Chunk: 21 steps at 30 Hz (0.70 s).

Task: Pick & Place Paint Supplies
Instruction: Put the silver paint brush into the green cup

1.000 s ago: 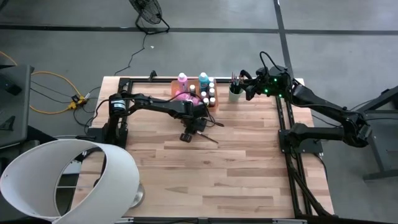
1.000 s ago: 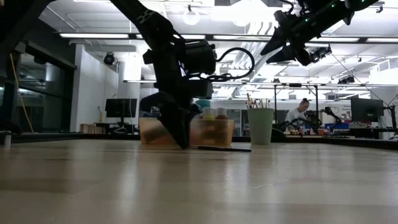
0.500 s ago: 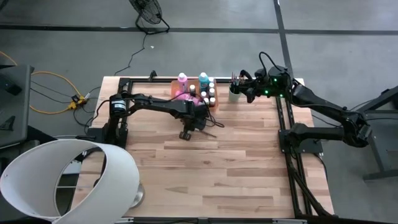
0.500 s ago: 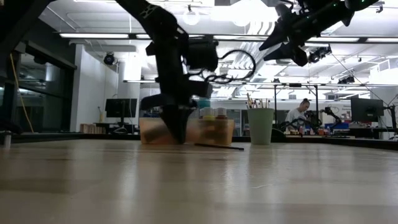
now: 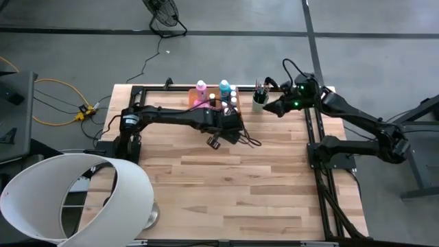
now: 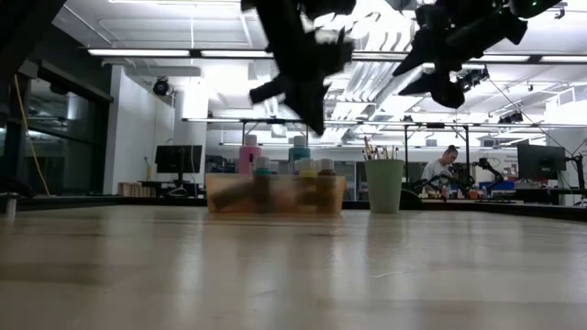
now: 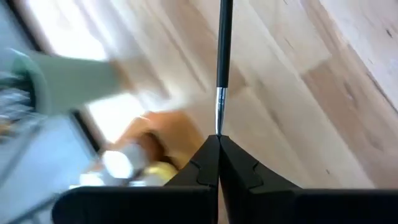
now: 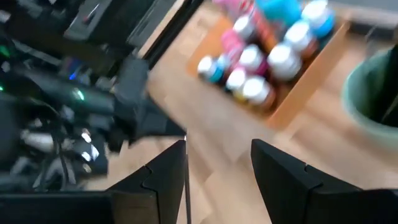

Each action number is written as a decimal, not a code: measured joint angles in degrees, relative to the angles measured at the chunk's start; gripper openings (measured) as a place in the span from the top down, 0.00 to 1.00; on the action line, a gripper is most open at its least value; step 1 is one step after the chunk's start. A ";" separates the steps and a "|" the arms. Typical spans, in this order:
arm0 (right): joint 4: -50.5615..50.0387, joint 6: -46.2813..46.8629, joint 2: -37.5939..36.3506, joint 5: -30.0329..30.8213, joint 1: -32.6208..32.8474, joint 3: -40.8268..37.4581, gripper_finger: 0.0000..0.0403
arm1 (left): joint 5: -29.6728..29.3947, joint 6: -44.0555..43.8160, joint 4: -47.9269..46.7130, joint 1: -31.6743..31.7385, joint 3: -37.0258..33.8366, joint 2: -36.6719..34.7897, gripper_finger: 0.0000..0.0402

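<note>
My left gripper (image 5: pixel 239 134) hangs above the table near the orange tray (image 5: pixel 194 91) and is shut on a thin dark-handled paintbrush (image 7: pixel 222 56). In the low view it is raised well clear (image 6: pixel 310 103). The tray holds pink (image 5: pixel 201 87) and teal (image 5: pixel 224 87) bottles with white caps. A light green cup (image 5: pixel 259 104) with several brushes stands on the table to the tray's right. My right gripper (image 5: pixel 271 107) hovers open beside the cup with nothing between its fingers (image 8: pixel 217 168). My left gripper pinches the paintbrush between its two fingertips at the bristle end (image 7: pixel 218 127), just past the silver ferrule. The dark handle sticks straight out beyond the fingers, in line with them. The fingers slant downward, and the brush is lifted clear of the table.
Black frame rails run along the table's far edge and right side (image 5: pixel 317 137). A large white lamp shade (image 5: pixel 75 199) covers the near left corner. The wooden table's middle and near part (image 5: pixel 233 192) is bare.
My left gripper has risen from the table and moved toward the right edge, rolling its wrist. The paintbrush that lay on the wood in front of the tray is now lifted clear with it. My right gripper has turned on the spot and tipped further down.
</note>
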 joint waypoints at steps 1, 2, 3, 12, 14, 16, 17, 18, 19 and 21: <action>-1.04 0.01 0.16 -2.51 -0.65 0.00 0.56 | -0.76 0.99 -0.42 -0.08 1.67 0.00 1.00; -1.96 0.00 0.53 -5.08 -1.26 0.00 0.56 | -1.60 1.79 -0.56 -0.37 3.21 0.00 1.00; -2.73 0.02 1.02 -7.70 -1.68 0.02 0.56 | -2.21 2.66 -0.39 -0.40 4.98 0.00 1.00; -1.14 -0.63 6.91 -19.54 -2.42 0.02 0.56 | -5.53 11.46 -0.12 -0.26 16.87 -0.07 1.00; 0.73 -0.61 8.18 -22.93 -2.42 0.02 0.56 | -6.36 13.23 -0.16 -0.28 17.74 -0.07 1.00; 2.83 -0.33 9.40 -26.46 -2.42 0.02 0.56 | -7.31 14.79 -0.26 -0.30 17.83 -0.07 1.00; 4.28 -0.12 9.89 -28.29 -2.42 0.02 0.56 | -7.54 15.44 -0.45 -0.28 17.83 -0.07 1.00; 5.80 0.40 10.30 -30.12 -2.42 0.02 0.56 | -7.74 16.07 -0.70 -0.28 17.83 -0.07 1.00; 7.31 1.09 10.70 -31.82 -2.42 0.02 0.56 | -7.83 16.48 -0.83 -0.28 17.83 -0.07 1.00; 10.17 2.66 11.38 -33.64 -2.33 0.02 0.55 | -7.94 16.61 -0.84 -0.26 17.83 -0.07 1.00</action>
